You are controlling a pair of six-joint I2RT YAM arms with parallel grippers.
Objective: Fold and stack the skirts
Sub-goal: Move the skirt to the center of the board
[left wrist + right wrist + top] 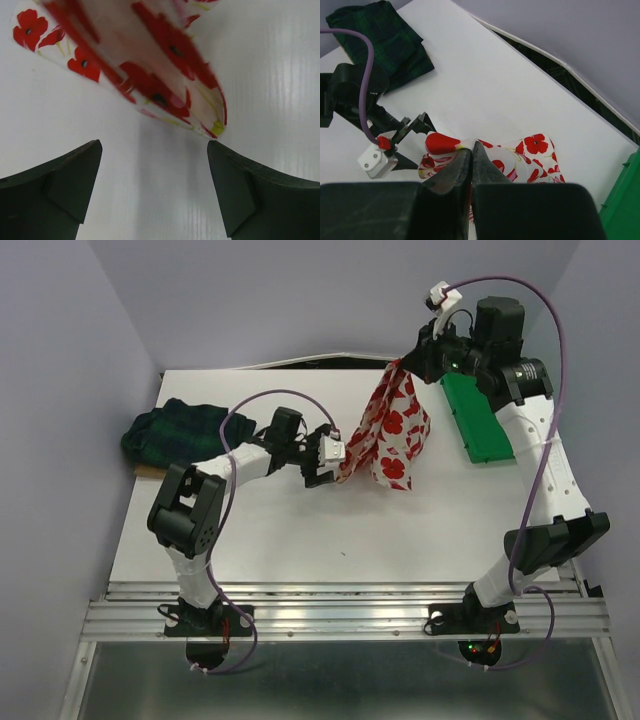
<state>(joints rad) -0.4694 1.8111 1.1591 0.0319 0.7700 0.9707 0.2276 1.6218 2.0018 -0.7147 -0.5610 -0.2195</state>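
The white skirt with red poppies (392, 430) hangs in the air over the back middle of the table, pinched at its top edge by my right gripper (400, 365), which is shut on it (471, 145). Its lower folds (535, 155) drape down toward the table. My left gripper (335, 455) stands open right beside the hanging skirt's lower left corner (150, 75), the cloth just beyond its fingertips (85, 160) and none of it between them. The dark green and navy plaid skirt (175, 430) lies bunched at the table's far left (380, 35).
A green plastic tray (478, 418) sits at the back right under the right arm (622, 200). The table's back edge (300, 368) meets the wall just behind the hanging skirt. A purple cable (250, 405) loops over the left arm.
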